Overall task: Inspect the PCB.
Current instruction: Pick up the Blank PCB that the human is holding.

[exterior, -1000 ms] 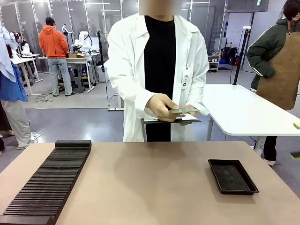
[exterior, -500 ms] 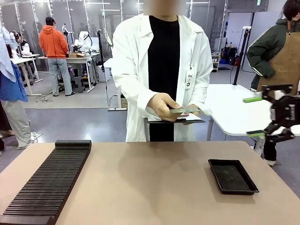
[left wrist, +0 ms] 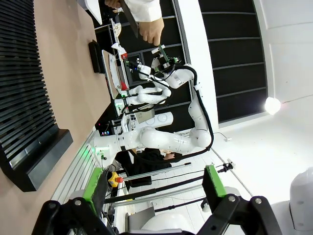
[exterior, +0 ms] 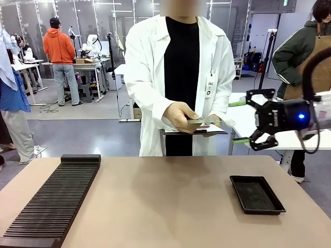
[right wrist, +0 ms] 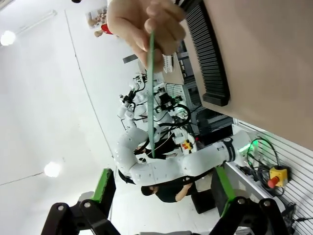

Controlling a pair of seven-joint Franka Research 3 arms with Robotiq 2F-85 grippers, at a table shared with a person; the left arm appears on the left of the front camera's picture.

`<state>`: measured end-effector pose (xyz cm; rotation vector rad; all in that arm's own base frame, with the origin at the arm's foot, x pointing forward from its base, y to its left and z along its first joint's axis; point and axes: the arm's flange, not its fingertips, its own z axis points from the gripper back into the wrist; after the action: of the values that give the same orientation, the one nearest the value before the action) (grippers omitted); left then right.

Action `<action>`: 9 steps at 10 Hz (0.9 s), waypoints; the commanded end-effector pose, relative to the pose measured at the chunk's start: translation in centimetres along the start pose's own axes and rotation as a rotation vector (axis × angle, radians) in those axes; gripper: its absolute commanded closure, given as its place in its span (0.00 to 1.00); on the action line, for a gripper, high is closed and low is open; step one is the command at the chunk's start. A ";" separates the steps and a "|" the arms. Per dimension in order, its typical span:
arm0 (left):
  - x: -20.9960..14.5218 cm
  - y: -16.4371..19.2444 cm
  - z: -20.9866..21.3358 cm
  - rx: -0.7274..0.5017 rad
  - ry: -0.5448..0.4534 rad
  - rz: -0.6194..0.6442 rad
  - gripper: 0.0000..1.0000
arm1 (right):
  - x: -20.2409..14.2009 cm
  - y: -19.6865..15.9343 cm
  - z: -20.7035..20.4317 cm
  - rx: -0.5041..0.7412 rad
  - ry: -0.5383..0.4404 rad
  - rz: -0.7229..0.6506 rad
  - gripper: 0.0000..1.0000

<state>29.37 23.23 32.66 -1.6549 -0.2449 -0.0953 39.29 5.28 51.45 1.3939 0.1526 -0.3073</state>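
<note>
Tan table (exterior: 165, 206): black slotted rack (exterior: 51, 201) left, black tray (exterior: 257, 194) right.

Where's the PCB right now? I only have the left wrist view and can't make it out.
Observer: Front view: the person's hand holds the PCB flat above a clipboard, beyond the far edge of the table.
Operator: Right gripper on it?
Observer: No. The right gripper is open, about level with the PCB on the robot's right side, with a gap between them.
Operator: Lined up?
Observer: Right wrist view: the PCB shows edge-on between the gripper's fingers, but farther off.
</note>
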 end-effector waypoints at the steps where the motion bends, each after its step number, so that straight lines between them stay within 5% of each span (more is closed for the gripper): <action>1: 0.3 -0.4 0.3 0.010 0.001 0.011 0.00 | 1.7 1.1 -2.2 0.028 0.016 -0.025 0.00; 6: 0.3 -0.4 0.3 0.010 0.001 0.011 0.00 | 3.0 1.0 -6.4 0.075 0.060 -0.034 0.00; 7: 0.3 -0.4 0.3 0.010 0.001 0.011 0.00 | 3.1 0.7 -6.6 0.071 0.059 -0.033 0.38; 8: 0.3 -0.4 0.3 0.010 0.001 0.011 0.00 | 3.2 0.3 -6.7 0.081 0.066 -0.039 0.58; 9: 0.3 -0.4 0.3 0.010 0.001 0.011 0.00 | 3.1 0.1 -6.8 0.091 0.071 -0.038 0.96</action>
<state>29.37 23.23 32.66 -1.6550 -0.2449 -0.0953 42.44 11.02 49.51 1.4655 0.2480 -0.3074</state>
